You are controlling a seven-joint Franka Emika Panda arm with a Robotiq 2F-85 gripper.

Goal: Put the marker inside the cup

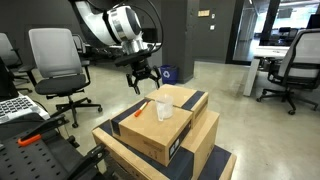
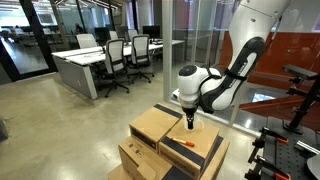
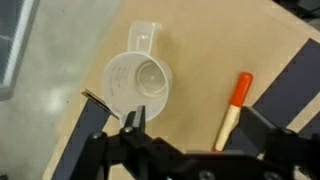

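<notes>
Your gripper [image 3: 195, 130], jaws spread and empty, hovers over the box [image 3: 200, 40]. The marker [image 3: 232, 112] lies beside the cup [image 3: 140, 80]. You're at the approach: next, lower onto the marker and pinch it.

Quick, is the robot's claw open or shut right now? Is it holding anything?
Black gripper: open, holding nothing; the thin red-orange marker lies on the cardboard box.

White rounded arm [image 2: 190, 82], dark joint bands, black gripper [image 1: 141, 88].
</notes>
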